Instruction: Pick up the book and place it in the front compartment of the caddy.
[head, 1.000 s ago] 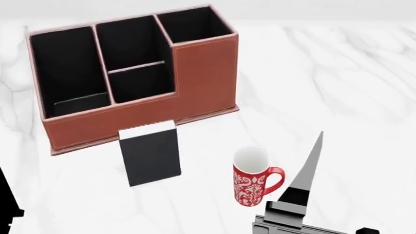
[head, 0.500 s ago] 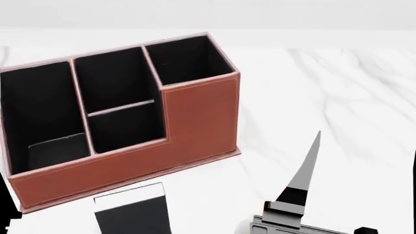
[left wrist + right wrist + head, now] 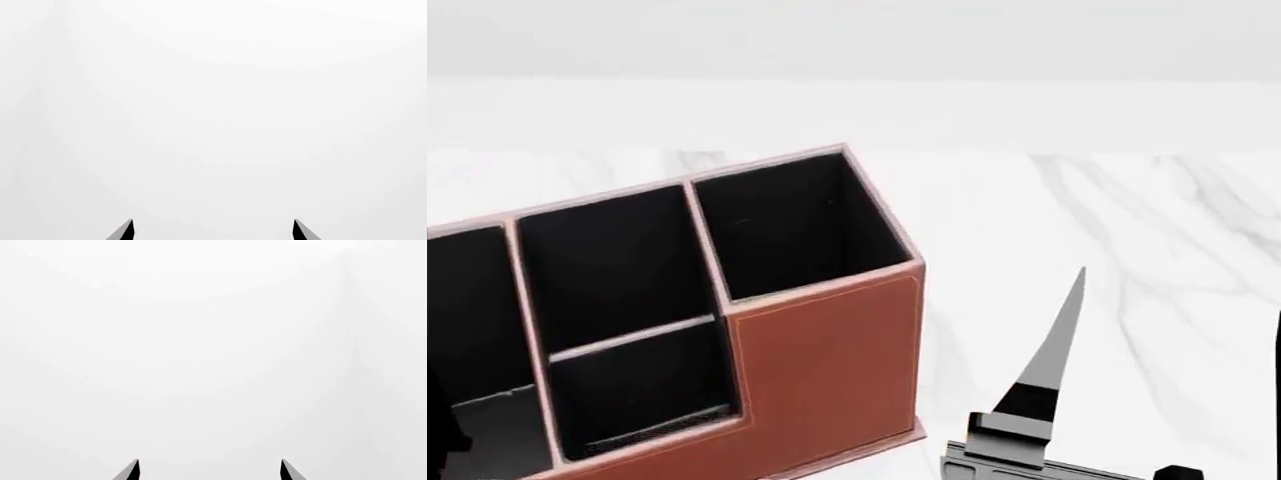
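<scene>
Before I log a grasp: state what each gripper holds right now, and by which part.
Nothing is held. The left gripper and right gripper both show spread fingertips with only blank white between them. The book is out of every view; only the caddy shows.

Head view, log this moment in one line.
reddish-brown leather-look caddy: visible | book: out of view | left gripper: open, empty | right gripper: open, empty

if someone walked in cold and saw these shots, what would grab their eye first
The reddish-brown caddy with its black-lined cells fills the lower left of the head view on the white marble table. Beside it, a grey pointed finger of the right gripper juts up at the lower right. Both wrist views show almost blank white, with only two dark fingertips at the frame edge.
</scene>
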Controlling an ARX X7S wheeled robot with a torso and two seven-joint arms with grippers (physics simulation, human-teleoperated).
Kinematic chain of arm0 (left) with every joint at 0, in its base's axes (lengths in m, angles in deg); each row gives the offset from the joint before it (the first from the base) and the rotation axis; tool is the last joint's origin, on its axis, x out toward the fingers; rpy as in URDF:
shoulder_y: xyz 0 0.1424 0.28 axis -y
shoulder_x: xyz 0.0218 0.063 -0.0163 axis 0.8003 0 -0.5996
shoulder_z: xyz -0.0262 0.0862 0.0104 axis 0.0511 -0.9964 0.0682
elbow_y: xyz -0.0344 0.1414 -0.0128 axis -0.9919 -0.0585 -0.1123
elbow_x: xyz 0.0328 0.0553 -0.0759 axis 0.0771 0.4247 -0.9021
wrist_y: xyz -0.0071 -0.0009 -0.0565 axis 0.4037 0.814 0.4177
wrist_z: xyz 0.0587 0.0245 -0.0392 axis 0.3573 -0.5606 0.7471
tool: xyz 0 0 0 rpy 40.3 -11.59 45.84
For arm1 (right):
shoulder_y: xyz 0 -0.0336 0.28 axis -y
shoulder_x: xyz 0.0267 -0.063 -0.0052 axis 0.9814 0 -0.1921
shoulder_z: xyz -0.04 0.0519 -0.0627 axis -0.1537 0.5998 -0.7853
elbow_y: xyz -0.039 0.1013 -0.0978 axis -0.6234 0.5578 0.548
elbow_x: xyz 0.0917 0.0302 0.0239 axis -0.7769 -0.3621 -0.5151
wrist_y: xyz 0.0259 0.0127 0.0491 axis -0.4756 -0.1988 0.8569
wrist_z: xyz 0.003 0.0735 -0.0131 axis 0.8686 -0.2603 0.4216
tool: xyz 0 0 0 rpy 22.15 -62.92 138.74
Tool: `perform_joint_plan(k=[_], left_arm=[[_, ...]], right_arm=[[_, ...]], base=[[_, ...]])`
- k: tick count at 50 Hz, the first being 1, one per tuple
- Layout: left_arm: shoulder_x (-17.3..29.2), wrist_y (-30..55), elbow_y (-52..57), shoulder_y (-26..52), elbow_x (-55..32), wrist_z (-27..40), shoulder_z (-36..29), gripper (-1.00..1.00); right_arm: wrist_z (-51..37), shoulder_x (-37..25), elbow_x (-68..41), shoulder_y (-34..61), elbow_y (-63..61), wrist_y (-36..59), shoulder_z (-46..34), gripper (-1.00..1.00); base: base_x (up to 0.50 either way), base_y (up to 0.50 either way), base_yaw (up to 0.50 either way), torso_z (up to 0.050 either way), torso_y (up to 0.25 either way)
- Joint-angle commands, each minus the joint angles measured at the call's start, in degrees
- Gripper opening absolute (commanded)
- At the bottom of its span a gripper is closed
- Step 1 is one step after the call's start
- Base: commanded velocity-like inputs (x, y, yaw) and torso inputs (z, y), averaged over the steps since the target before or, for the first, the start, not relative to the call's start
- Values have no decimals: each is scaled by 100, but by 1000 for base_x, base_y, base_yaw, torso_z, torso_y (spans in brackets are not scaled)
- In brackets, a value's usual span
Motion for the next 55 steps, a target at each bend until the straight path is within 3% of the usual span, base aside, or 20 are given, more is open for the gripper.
perform_joint_plan(k=[1,11,16,31,55], left_arm=[[135,-64,-1,11,-103,144,-33,100],[228,-115,-19,10,-134,240,-113,100],[265,-179,-50,-13,-137,255,-149,100],[334,-406,-73,-57,-301,321,-158,100],[592,-438,-82,-14,-402,548,-338,100]], right_arm=[[-62,-49,-48,-8,13,-24,-1,100],[-167,3,-238,-93,62,-226,180,100],[-421,-250,324,30,-90,429,-193,100],[-352,-134,-245,-120,-25,-127,143,100],[-471,-279,-300,-114,15,-194,32,100]], base=[[500,0,0,0,0],[300,0,0,0,2],[0,268,0,0,0],[1,370,0,0,0],[0,0,0,48,0]])
